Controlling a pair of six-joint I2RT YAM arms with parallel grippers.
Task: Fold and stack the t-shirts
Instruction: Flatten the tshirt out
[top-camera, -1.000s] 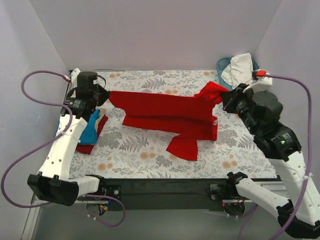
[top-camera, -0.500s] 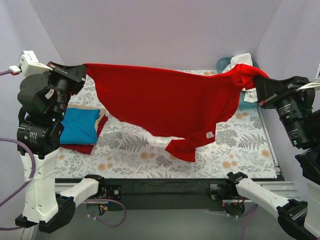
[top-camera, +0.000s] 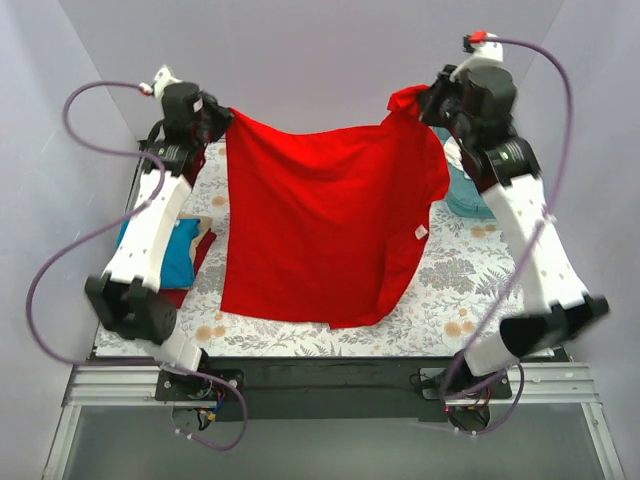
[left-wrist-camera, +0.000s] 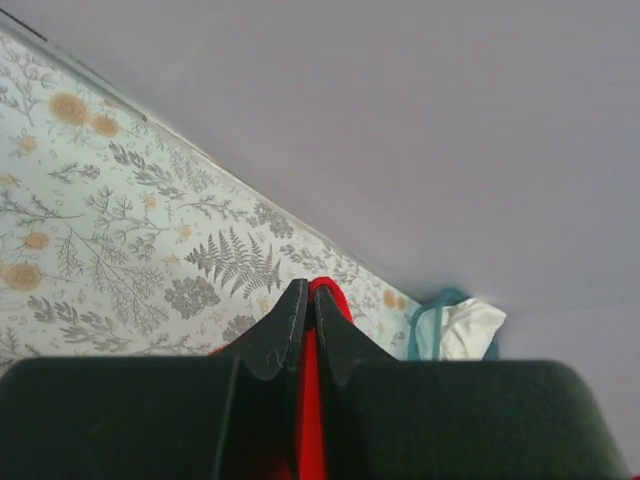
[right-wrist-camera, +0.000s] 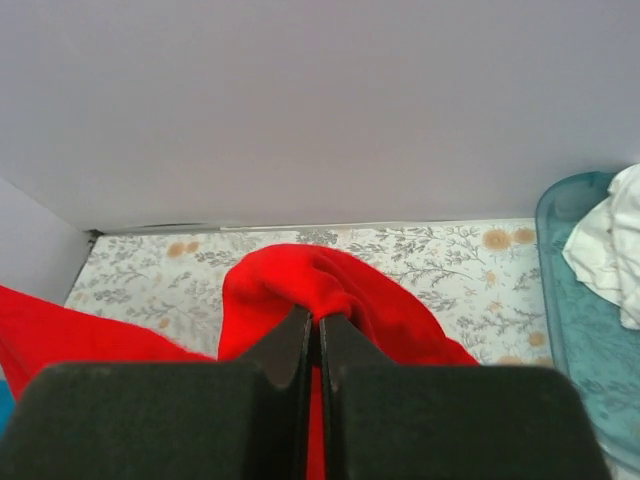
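Observation:
A bright red t-shirt hangs stretched between my two grippers high over the table, its lower edge draped near the front edge. My left gripper is shut on its top left corner, seen as red cloth between the jaws. My right gripper is shut on its top right corner, a red bunch at the fingertips. A folded turquoise t-shirt lies on a folded red one at the left. A white t-shirt lies in the teal basket.
The floral table cloth covers the table. The teal basket stands at the back right, partly behind my right arm, and shows in the left wrist view. Lilac walls enclose the back and sides. A black rail runs along the front edge.
Both grippers have moved up, back and inward with the red t-shirt. It has gone from hanging bunched and folded between them to hanging almost fully spread.

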